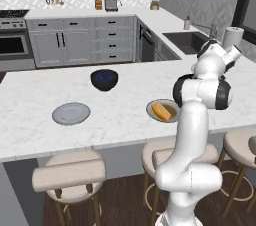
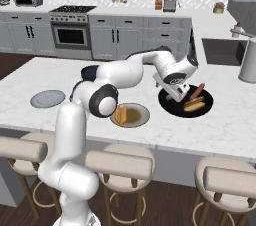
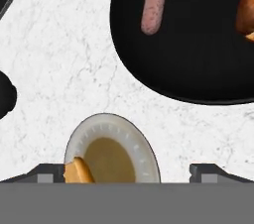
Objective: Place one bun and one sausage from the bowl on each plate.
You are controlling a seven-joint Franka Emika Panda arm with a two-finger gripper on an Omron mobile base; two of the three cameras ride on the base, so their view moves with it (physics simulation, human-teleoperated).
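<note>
Bar stools (image 2: 118,164) line the near edge of the marble counter (image 2: 60,120) as the robot's pincer (image 2: 173,93) hovers empty, jaws spread wide, at the near-left rim of the black bowl (image 2: 171,105). One bun (image 2: 120,114) lies on the olive-centred plate (image 2: 137,118) just below and behind the pincer, while a sausage (image 3: 154,3) and another bun (image 2: 194,105) rest in the bowl just ahead. Well off to the side sits the grey plate (image 2: 47,98).

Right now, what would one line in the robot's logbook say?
gripper: open, empty, above black bowl | olive-centred plate: one bun | grey plate: bare | bowl: sausage left
</note>
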